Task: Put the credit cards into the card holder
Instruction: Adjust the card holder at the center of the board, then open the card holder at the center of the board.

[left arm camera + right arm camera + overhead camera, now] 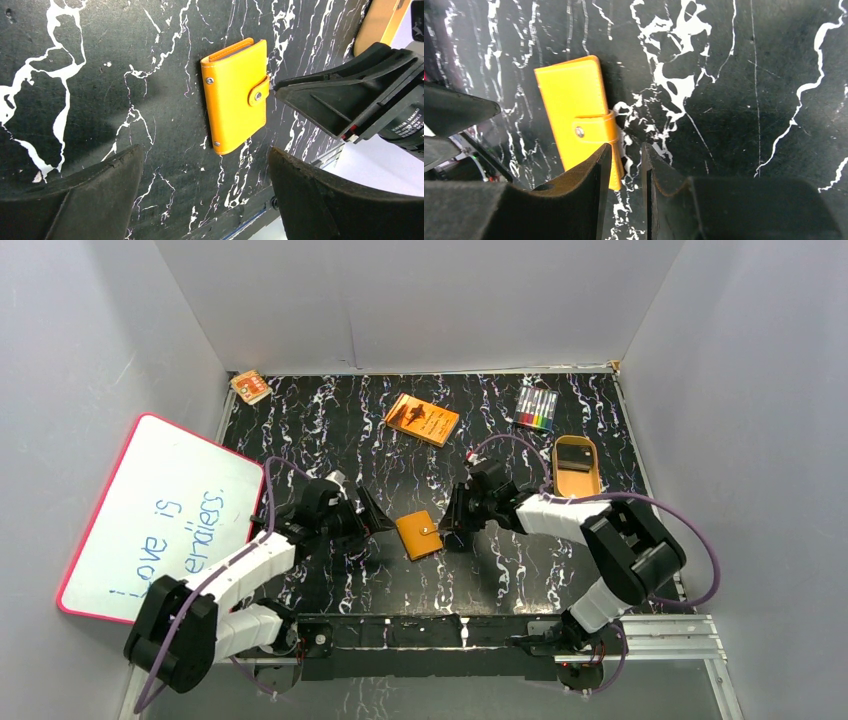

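Closed card holder (419, 534) lies between left gripper (204, 152), jaws wide apart, and right gripper (626, 150), jaws narrowly apart.

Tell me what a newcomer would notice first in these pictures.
The bright orange card holder, snapped shut, lies mid-table on the black marbled tabletop, between the wide-open left gripper and the right gripper, whose jaws stand narrowly apart at its tab edge. A pink-rimmed whiteboard with blue handwriting sits at the left.

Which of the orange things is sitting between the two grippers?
The small folded card holder with the snap tab, lying between the left gripper and right gripper. The larger orange book with black print lies farther back.
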Robot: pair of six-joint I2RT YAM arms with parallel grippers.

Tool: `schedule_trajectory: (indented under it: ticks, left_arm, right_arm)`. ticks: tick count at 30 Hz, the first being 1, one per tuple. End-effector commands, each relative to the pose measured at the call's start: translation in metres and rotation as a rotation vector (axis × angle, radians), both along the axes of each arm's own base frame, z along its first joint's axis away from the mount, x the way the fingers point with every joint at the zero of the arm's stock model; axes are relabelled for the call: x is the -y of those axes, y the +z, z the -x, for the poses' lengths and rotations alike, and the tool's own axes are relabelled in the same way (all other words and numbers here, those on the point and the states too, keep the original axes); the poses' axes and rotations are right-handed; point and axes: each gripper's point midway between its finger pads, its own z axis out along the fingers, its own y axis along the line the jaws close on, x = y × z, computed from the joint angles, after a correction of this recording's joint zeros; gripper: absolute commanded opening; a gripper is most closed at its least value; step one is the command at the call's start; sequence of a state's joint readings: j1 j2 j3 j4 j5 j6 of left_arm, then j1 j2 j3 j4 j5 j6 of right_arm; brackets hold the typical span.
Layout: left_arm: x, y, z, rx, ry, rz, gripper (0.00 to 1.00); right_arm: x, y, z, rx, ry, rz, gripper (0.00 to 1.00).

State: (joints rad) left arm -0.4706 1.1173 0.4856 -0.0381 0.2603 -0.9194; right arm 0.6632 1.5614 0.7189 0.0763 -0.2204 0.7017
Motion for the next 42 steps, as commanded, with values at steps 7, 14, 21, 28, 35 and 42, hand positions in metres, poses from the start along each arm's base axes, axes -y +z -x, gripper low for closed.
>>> schedule_trajectory:
  ticks: [7,14,21,28,35,42]
  left_arm:
    - [-0.002,0.007,-0.02,-0.004,-0.037,-0.12,0.98]
    - [-0.005,0.026,-0.04,0.084,-0.011,-0.156,0.96]
    - [0.02,0.016,-0.027,0.051,-0.194,-0.078,0.91]
    - [0.029,-0.005,-0.016,-0.012,-0.231,-0.024,0.85]
    - [0.038,-0.002,-0.023,0.007,-0.245,-0.024,0.85]
    - [0.039,-0.013,-0.012,-0.009,-0.241,-0.007,0.84]
  right_arm:
    - [-0.017,-0.001,0.01,-0.002,0.009,-0.064,0.35]
    - [-0.018,-0.008,0.024,-0.008,-0.019,-0.063,0.33]
    - [-0.02,-0.01,0.04,-0.004,-0.029,-0.055,0.32]
    - [-0.011,0.0,0.038,0.033,-0.045,-0.009,0.37]
    - [-0.005,0.01,0.021,0.09,-0.051,0.056,0.41]
    - [-0.021,0.009,-0.003,0.047,-0.048,0.02,0.41]
